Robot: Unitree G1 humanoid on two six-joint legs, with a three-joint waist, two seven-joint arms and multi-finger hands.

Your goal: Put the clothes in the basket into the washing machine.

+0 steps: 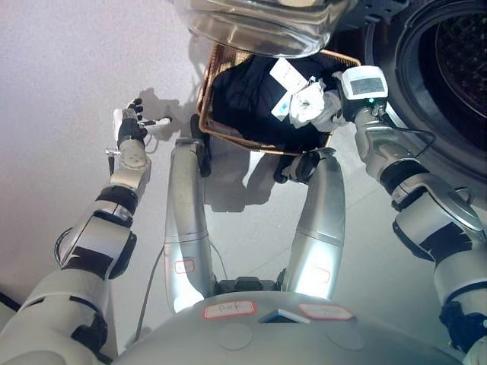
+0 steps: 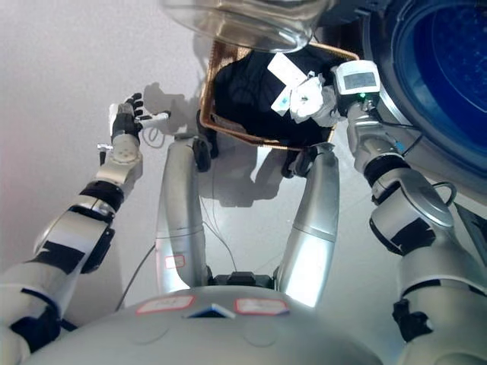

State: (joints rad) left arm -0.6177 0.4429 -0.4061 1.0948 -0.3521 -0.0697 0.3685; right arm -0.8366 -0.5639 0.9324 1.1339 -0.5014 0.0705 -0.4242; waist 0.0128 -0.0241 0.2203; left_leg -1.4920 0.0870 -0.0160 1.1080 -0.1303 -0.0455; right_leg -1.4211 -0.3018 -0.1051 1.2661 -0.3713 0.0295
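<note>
A brown wicker basket (image 1: 228,138) stands on the floor in front of me, filled with dark clothes (image 1: 243,95) that carry a white label (image 1: 288,75). My right hand (image 1: 310,103) reaches into the basket's right side, its fingers gripping a white cloth on top of the dark clothes. The washing machine's round drum opening (image 1: 456,61) lies just right of the basket, and its glass door (image 1: 259,26) hangs open above the basket's far edge. My left hand (image 1: 131,123) hovers over the bare floor left of the basket with fingers relaxed and holds nothing.
Pale floor (image 1: 68,68) stretches to the left of the basket. The open door overhangs the basket's far rim, and the machine's front (image 2: 426,152) stands close along my right forearm.
</note>
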